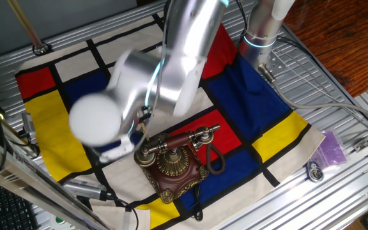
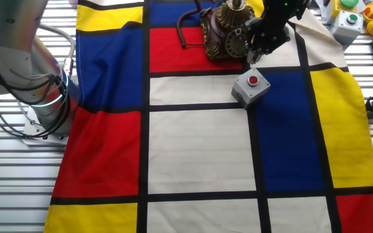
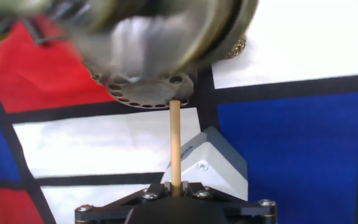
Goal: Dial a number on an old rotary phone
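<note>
1. Here I see the phone [image 1: 174, 163] on the checked cloth [image 2: 193, 149] on the bench [image 1: 337, 185], its dial [image 3: 143, 93] facing my end effector [image 3: 174, 186].
2. The end effector is pressed together on a thin wooden stick [image 3: 174, 143], whose tip sits at the dial's rim, by the finger holes; whether it is inside a hole I cannot tell.
3. I judge the phone fairly heavy and rigid, with a wooden-looking base and brass fittings, so it should stay put under a light turning push. The dial likely springs back, so the stick must stay seated in a hole or it slips out.
4. The stick looks slender and could snap or bend if I press hard sideways.
5. The handset [image 1: 184, 142] rests on the cradle; its cord [image 1: 214, 161] loops beside the base, away from the dial.
6. A grey box [image 2: 250, 87] with a red button sits just beside the phone, under my wrist's path, and I should keep clear of it.
</note>
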